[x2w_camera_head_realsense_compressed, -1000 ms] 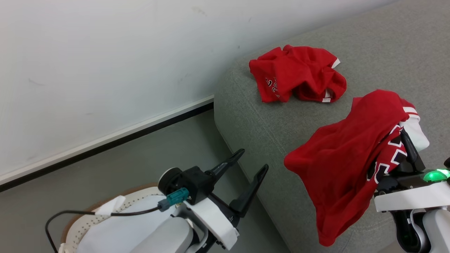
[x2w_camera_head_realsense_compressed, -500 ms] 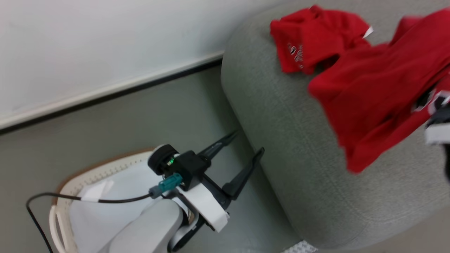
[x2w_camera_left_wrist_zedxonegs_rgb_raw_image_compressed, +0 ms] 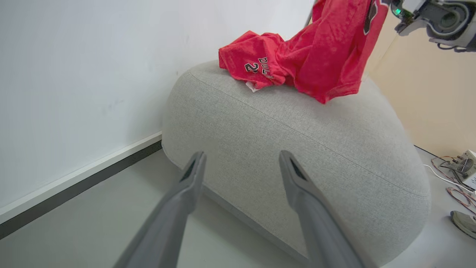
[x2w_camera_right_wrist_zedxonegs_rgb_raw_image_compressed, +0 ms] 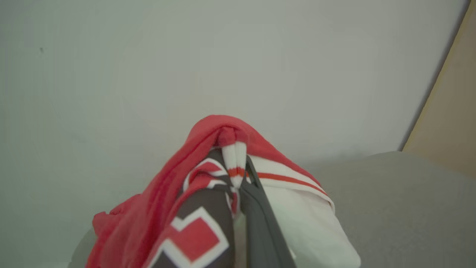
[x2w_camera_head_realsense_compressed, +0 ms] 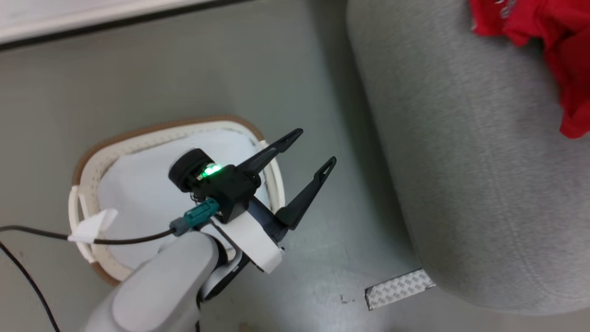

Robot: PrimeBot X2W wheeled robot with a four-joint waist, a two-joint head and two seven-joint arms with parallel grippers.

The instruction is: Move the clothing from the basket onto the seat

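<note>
The white basket [x2w_camera_head_realsense_compressed: 138, 133] with a brown rim stands on the floor, and I see just its pale lining [x2w_camera_head_realsense_compressed: 133, 184] inside. My left gripper [x2w_camera_head_realsense_compressed: 316, 146] hangs open and empty over the basket's right rim, pointing at the grey seat [x2w_camera_head_realsense_compressed: 461, 161]. In the left wrist view its fingers [x2w_camera_left_wrist_zedxonegs_rgb_raw_image_compressed: 241, 156] frame the seat [x2w_camera_left_wrist_zedxonegs_rgb_raw_image_compressed: 297, 149]. One red piece of clothing [x2w_camera_left_wrist_zedxonegs_rgb_raw_image_compressed: 253, 63] with lettering lies on the seat top. A second red garment [x2w_camera_left_wrist_zedxonegs_rgb_raw_image_compressed: 334, 48] hangs above it from my right arm [x2w_camera_left_wrist_zedxonegs_rgb_raw_image_compressed: 438, 15]. My right gripper [x2w_camera_right_wrist_zedxonegs_rgb_raw_image_compressed: 238, 160] is shut on this garment [x2w_camera_right_wrist_zedxonegs_rgb_raw_image_compressed: 200, 149], which drapes over one finger.
A white wall with a dark baseboard [x2w_camera_head_realsense_compressed: 92, 18] runs behind the basket and seat. A patterned silver strip [x2w_camera_head_realsense_compressed: 400, 288] lies on the floor by the seat's base. A black cable [x2w_camera_head_realsense_compressed: 46, 235] trails from my left wrist. Wires and a small device [x2w_camera_left_wrist_zedxonegs_rgb_raw_image_compressed: 461, 167] sit on the floor beyond the seat.
The head camera has tilted down toward the floor and basket, so the red clothing now sits at the picture's top right corner. Both grippers keep their states.
</note>
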